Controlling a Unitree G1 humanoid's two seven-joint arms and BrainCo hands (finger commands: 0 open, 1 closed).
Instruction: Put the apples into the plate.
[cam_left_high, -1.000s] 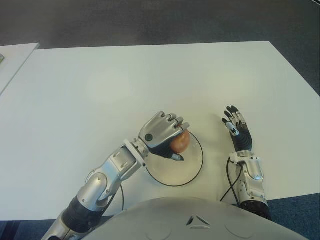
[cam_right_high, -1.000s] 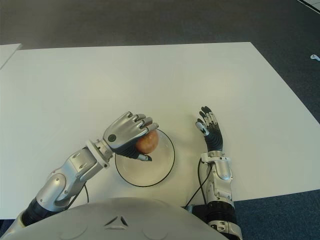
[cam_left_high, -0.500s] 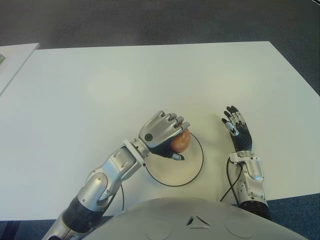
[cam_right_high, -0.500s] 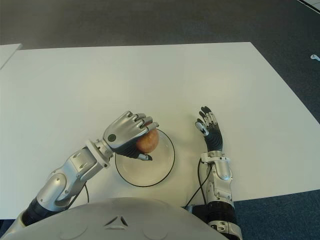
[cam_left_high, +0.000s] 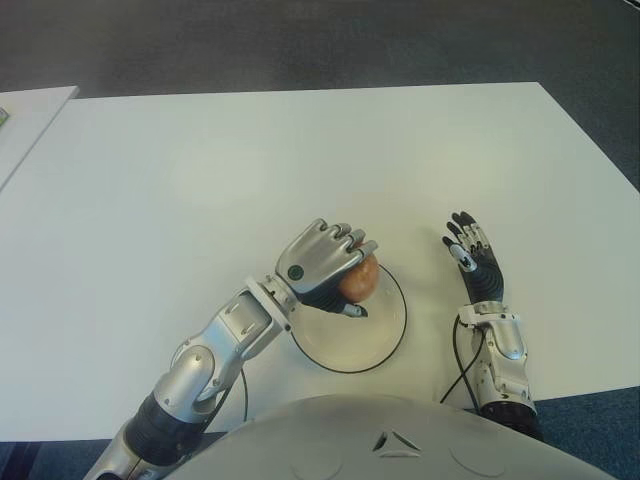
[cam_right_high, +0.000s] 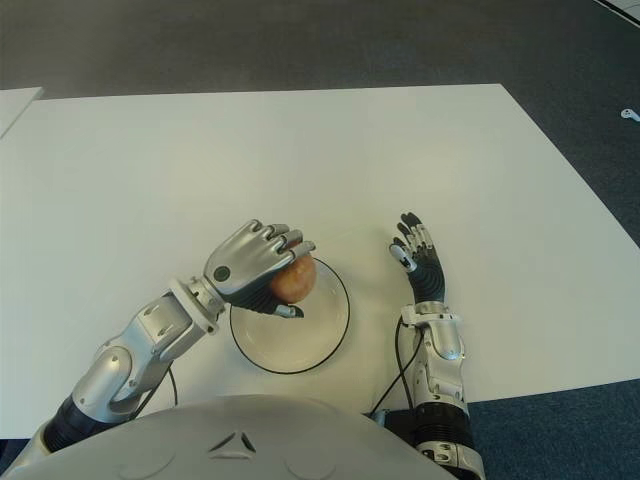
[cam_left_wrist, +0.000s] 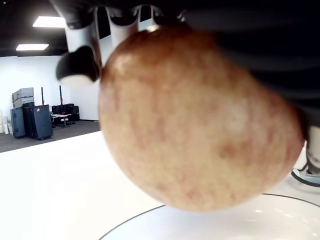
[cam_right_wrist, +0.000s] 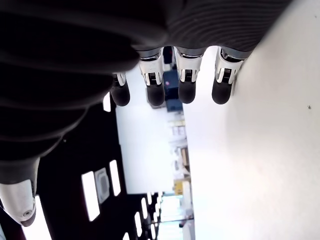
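At lower centre, the apple (cam_left_high: 361, 281) was gripped by the left hand (cam_left_high: 322, 265) above the plate (cam_left_high: 385, 335), presumably for release; the right hand (cam_left_high: 472, 255), fingers spread and empty, lay right of it.

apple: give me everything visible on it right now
One apple, round, reddish-orange mottled with yellow, skin smooth and unbroken in the left wrist view. The left hand grips it from above, fingers curled over its top and thumb below. It sits over the far part of the white, dark-rimmed plate; the wrist view suggests a thin gap beneath it, so it looks not yet set down. No stem shows.
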